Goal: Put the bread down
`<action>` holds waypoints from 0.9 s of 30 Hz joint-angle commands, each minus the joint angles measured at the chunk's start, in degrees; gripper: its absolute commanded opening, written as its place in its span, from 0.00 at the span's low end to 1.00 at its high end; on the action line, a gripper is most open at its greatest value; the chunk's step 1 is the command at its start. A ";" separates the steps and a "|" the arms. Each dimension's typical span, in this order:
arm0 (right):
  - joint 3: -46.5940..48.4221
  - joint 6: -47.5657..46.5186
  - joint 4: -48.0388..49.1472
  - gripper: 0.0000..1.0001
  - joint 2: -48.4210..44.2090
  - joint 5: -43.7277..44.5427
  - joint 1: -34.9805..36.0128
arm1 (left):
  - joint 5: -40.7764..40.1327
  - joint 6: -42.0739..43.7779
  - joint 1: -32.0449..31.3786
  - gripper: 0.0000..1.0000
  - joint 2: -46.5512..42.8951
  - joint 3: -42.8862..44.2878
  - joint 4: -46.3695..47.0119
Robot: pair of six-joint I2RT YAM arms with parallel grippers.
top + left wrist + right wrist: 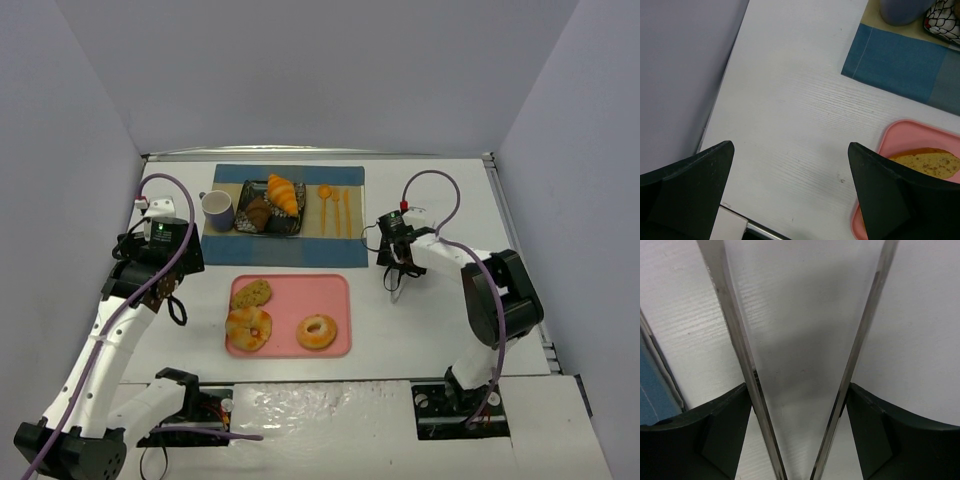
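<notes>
Left gripper [791, 150] hangs over bare table near the left edge, just left of the pink tray [290, 295]. Its jaws are spread wide with nothing in them.

Right gripper [797, 390] is off the near right corner of the blue placemat [290, 250], clamped on a pair of metal tongs [735, 330]. The tong arms are splayed open with only table between them.

Bread-wise, the tray sits mid-table toward the near edge with a seeded bread slice [251, 293], a round bun [248, 328] and a bagel [317, 331] on it. A croissant [284, 193] and a dark roll [259, 213] lie in the black mesh basket [243, 195] on the placemat by the far edge. A purple cup [218, 210] stands just left of the basket, and orange cutlery [336, 212] lies to its right.
</notes>
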 commanded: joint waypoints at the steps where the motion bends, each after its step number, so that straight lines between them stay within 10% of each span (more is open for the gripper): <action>1: 2.96 -0.89 2.65 0.72 3.08 -3.92 -1.11 | -1.58 0.81 -0.27 0.97 -0.27 3.65 0.61; 12: 5.72 -1.14 -3.72 0.98 -1.95 -2.84 -1.24 | -1.80 0.81 -0.35 0.97 -0.18 3.53 0.57; 27: 12.12 -0.90 -14.02 1.00 -19.53 0.29 0.91 | -1.30 1.07 -0.35 0.97 0.73 3.56 1.81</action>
